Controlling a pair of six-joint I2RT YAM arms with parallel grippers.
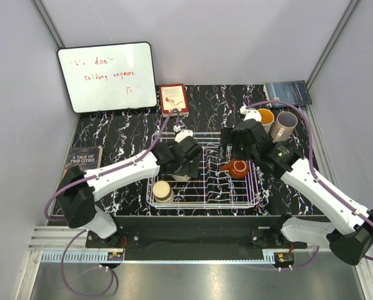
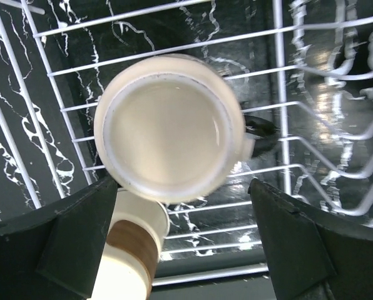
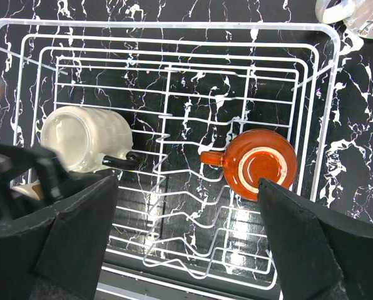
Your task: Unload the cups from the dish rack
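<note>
Item: cream mug [image 2: 168, 128], in dish rack [image 3: 174, 28], rack's 9 o'clock side. Left gripper [image 2: 183, 187] was spread apart, mug at its 12 o'clock. Advised: straddle the body, avoiding the 3 o'clock handle and the wires. Right gripper [image 3: 186, 184] was likewise apart, empty.

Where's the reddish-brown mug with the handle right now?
In the top view the reddish-brown mug sits upside down in the right half of the dish rack, beneath the right gripper, handle pointing toward the cream mug.
</note>
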